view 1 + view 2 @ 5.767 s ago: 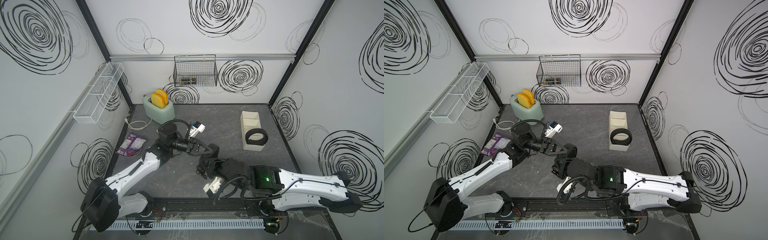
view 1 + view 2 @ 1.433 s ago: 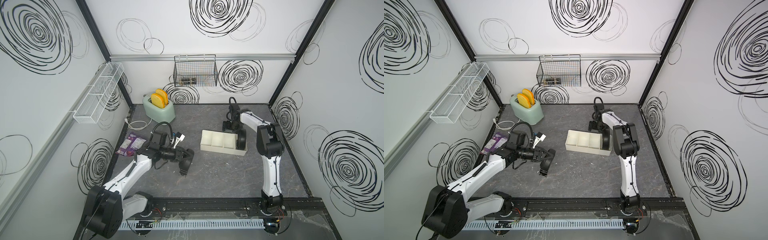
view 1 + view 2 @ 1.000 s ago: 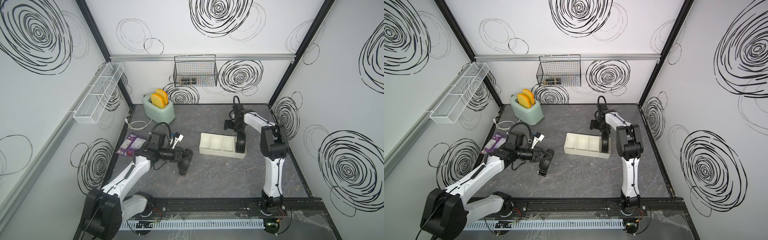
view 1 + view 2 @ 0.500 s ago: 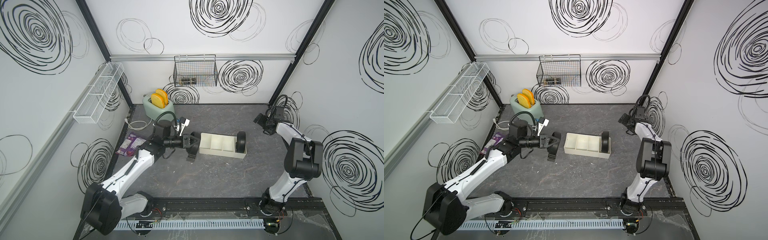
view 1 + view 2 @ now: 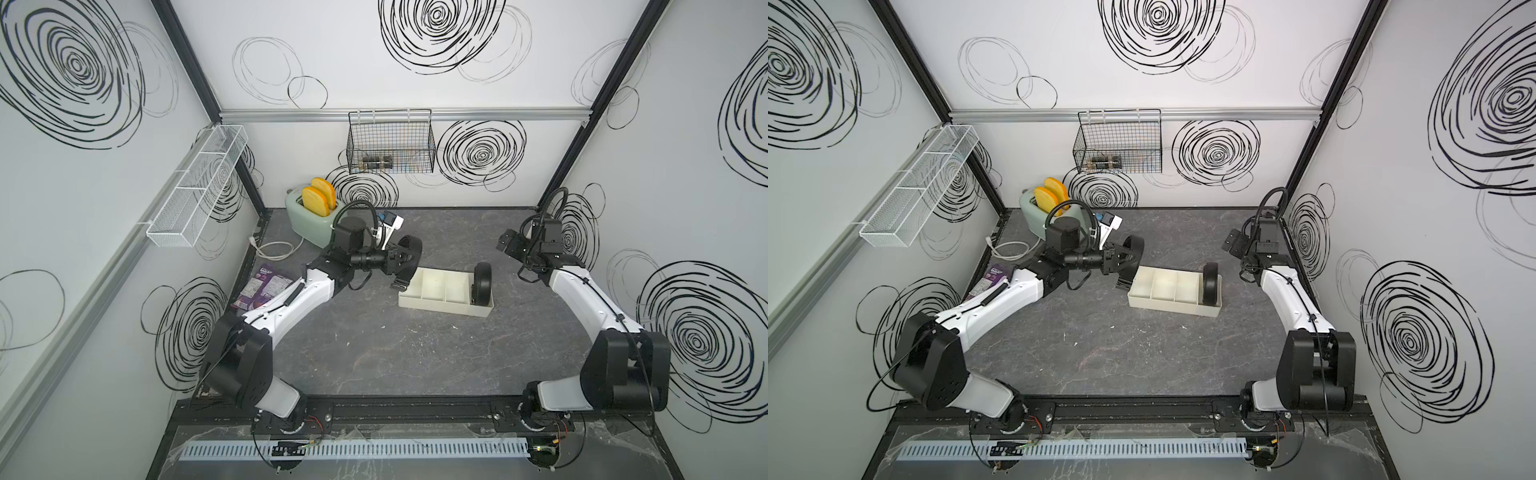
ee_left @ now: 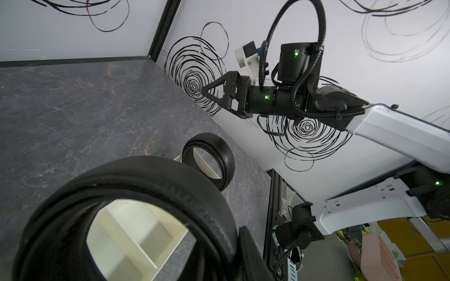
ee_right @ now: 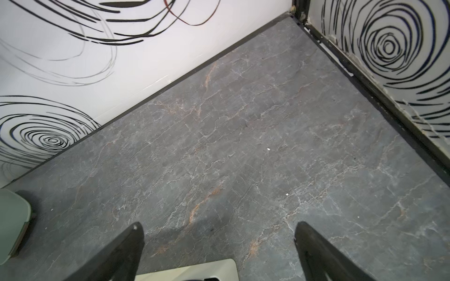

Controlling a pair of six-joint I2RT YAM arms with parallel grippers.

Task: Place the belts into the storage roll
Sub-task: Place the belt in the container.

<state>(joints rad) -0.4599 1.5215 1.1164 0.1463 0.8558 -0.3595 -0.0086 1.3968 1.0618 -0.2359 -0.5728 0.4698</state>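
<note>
My left tool [image 5: 404,260] grips one coiled belt [image 6: 170,175] by one end of the storage roll [image 5: 440,308]. The other belt [image 5: 482,279] stands upright in the opposite end compartment. My right tool [image 5: 508,246] gapes wide, empty.

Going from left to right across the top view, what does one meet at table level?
Purple snack packet, coiled black belt held by left gripper, cream plastic compartment tray, second coiled black belt standing in it, open right gripper.
</note>
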